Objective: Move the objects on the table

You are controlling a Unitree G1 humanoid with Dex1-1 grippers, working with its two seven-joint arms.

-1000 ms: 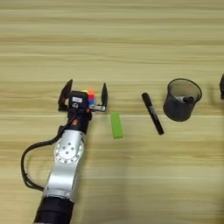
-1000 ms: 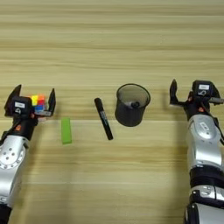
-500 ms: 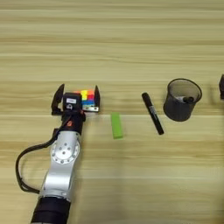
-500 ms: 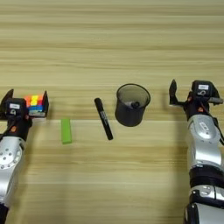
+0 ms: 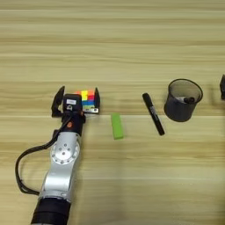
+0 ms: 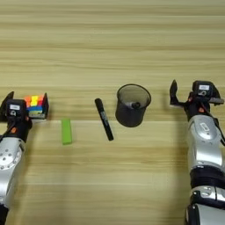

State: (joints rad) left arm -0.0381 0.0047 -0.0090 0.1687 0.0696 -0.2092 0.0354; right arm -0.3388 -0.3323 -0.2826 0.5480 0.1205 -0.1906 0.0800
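On the table [image 5: 112, 39], with the pen cup taken as landmark, the following is noted.

Pen cup [image 5: 182, 100]: a black mesh cup is seen upright toward the right of the surface; a small dark item is seen inside near its rim, and what it is cannot be told.

Marker pen [image 5: 153, 113]: it is found lying flat just left of the pen cup, apart from it, with one end pointing up and away from the robot.

Green block [image 5: 116, 126]: it is found flat on the wood, further left of the pen cup, beyond the marker pen, and touched by nothing.

Puzzle cube [image 5: 87, 100]: it is placed furthest left of the pen cup. It is seen at the fingers of the left gripper, with one black finger against its right face.

Left gripper [image 5: 75, 101]: its fingers are spread wide to either side of its wrist block. The cube is not shown clamped; whether it is pinched or merely touched cannot be settled.

Right gripper [image 6: 193, 94]: it is parked right of the pen cup, well apart from it, with its fingers spread and nothing held.

Progress: the task is judged to be at an early stage. Only the cube is being attended to.

Outstanding: the block, the pen and the cup are judged untouched, and the cube is not seen lifted clear of the wood.
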